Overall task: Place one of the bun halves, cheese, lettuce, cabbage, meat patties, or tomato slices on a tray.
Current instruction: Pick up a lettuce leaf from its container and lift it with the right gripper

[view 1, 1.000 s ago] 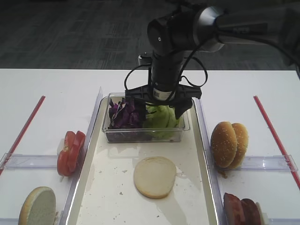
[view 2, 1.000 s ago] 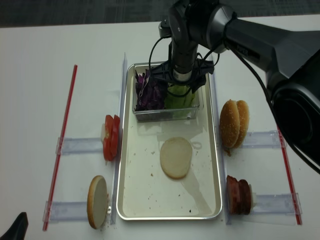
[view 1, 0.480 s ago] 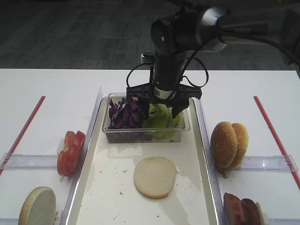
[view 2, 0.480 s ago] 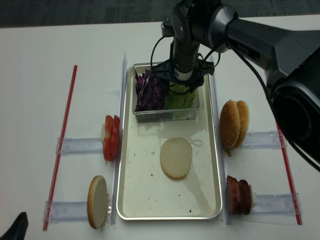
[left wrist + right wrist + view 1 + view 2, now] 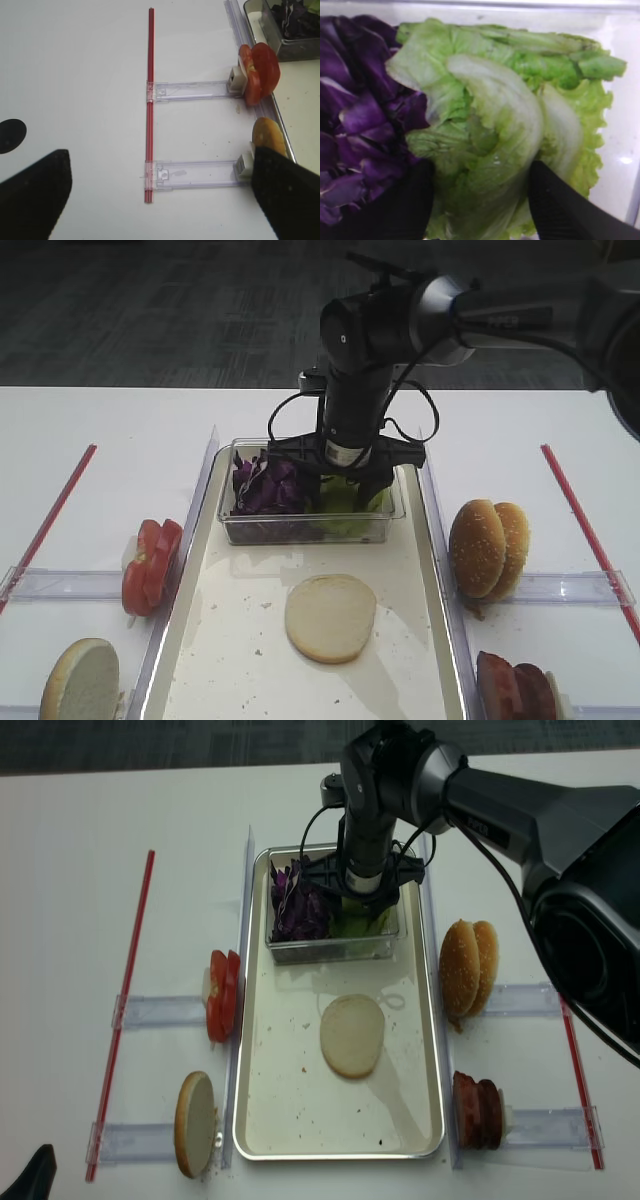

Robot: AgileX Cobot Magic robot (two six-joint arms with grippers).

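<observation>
Lettuce (image 5: 490, 135): crinkled, pale-green leaves w/ whitish ribs, curved, sitting in the right half of a clear plastic box (image 5: 300, 525); cabbage (image 5: 355, 125), glossy dark-purple shreds, fills the left half, touching the lettuce. Box stands at the far end of the tray (image 5: 410, 1120), a long shiny silver rectangle w/ raised rim, surface speckled w/ crumbs. One pale, round, flat bun half (image 5: 330, 617) lies cut side up near tray centre. Right arm comes in from upper right, wrist vertical, right gripper (image 5: 345, 475) pointing straight down into the box over the lettuce; wrist view shows dark fingers (image 5: 565, 210) on either side of the leaf bunch, jaws partly apart w/ lettuce between them, a firm grip can't be confirmed. Left gripper (image 5: 160, 200): only two dark fingers at frame edges, spread well apart, nothing between, hovering over white table left of tray. Tomato slices (image 5: 150, 562), bright red, stacked on edge, left of tray on a clear holder; seeded bun halves (image 5: 488, 547) right of tray; meat patties (image 5: 478, 1108), reddish-brown, on edge, near right corner.
</observation>
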